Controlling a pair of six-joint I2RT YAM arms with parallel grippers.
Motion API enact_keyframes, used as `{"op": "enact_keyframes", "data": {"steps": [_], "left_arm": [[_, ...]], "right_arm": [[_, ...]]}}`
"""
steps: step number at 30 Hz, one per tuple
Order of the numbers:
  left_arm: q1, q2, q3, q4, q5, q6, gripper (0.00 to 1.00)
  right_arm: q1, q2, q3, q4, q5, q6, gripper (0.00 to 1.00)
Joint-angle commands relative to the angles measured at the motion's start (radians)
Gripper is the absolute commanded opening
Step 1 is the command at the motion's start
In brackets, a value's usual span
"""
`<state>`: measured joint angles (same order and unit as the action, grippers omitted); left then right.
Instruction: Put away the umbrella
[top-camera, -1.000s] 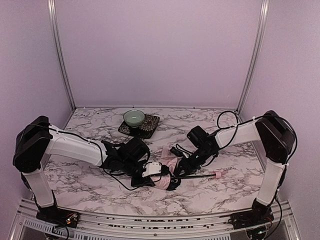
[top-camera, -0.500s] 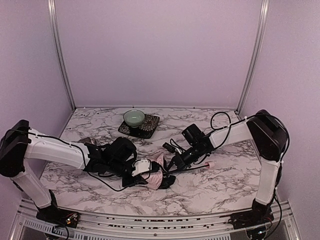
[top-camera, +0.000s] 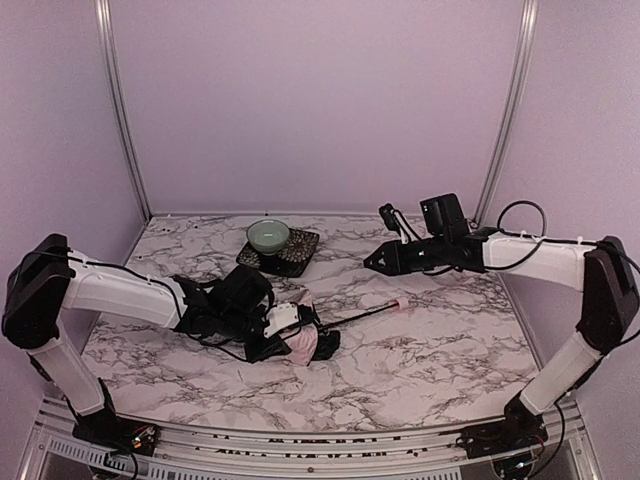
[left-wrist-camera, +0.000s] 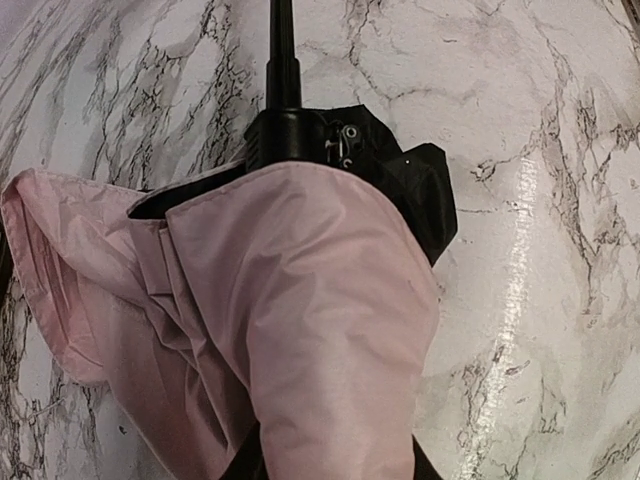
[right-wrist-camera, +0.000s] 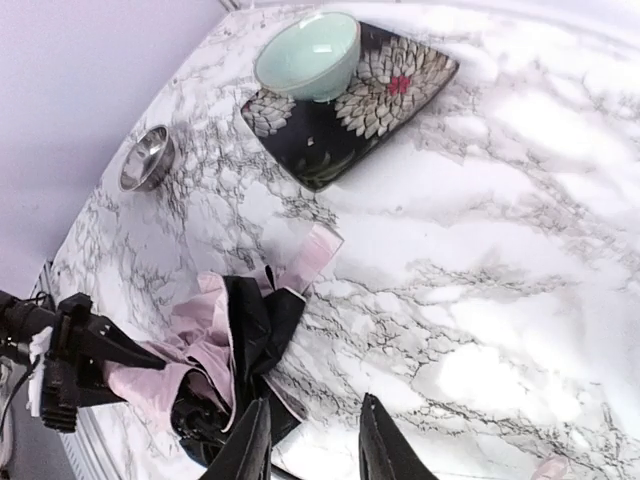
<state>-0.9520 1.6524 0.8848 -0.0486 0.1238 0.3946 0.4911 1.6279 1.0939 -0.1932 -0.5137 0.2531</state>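
Pale-pink black-lined folding umbrella (left-wrist-camera: 300, 320) lies near-left on marble table (top-camera: 450, 340), black shaft (top-camera: 355, 318) out rightward. L gripper (top-camera: 280, 328) pinches canopy; R gripper (right-wrist-camera: 315, 405) (far right) empty, jaws apart. Rec: push pink handle (top-camera: 400, 303) squarely along shaft.

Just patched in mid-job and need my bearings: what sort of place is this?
Probably a staged robot test cell, not a home: marble-pattern tabletop, plain lilac walls, aluminium frame posts at the corners.

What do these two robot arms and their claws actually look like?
Both the left arm and right arm have smooth white tube segments between bulky black joints, with thin black cables looping alongside. The right gripper has two slim dark fingers.
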Motion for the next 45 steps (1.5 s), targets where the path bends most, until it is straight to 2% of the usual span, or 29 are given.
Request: {"op": "enact_keyframes", "data": {"steps": [1,4,7,16,19,23,27,30,38,45], "left_arm": [[0.06,0.038,0.065,-0.005,0.037,-0.125,0.0],[0.08,0.04,0.073,-0.001,0.087,-0.144,0.0],[0.086,0.033,0.066,0.012,0.132,-0.153,0.0],[0.113,0.034,0.074,0.024,0.195,-0.209,0.0],[0.13,0.034,0.072,0.051,0.237,-0.261,0.0],[0.133,0.024,0.058,0.119,0.277,-0.297,0.0],[0.133,0.025,0.033,0.202,0.282,-0.335,0.0],[0.133,0.026,0.013,0.25,0.291,-0.361,0.0],[0.133,0.06,0.058,0.249,0.273,-0.498,0.0],[0.133,0.086,0.072,0.146,0.204,-0.513,0.0]], "right_arm": [[0.117,-0.172,-0.161,0.093,0.235,-0.054,0.31],[0.232,-0.256,-0.335,0.245,0.264,-0.064,0.38],[0.311,-0.25,-0.417,0.389,0.266,-0.065,0.44],[0.336,-0.011,-0.377,0.612,0.275,-0.168,0.55],[0.337,0.042,-0.36,0.662,0.218,-0.181,0.55],[0.366,0.112,-0.323,0.711,0.15,-0.183,0.47],[0.389,0.21,-0.241,0.72,0.1,-0.165,0.16],[0.393,0.252,-0.209,0.753,0.06,-0.133,0.08],[0.471,0.332,-0.188,0.861,0.126,-0.06,0.13],[0.481,0.277,-0.34,1.033,0.281,0.076,0.27]]}}
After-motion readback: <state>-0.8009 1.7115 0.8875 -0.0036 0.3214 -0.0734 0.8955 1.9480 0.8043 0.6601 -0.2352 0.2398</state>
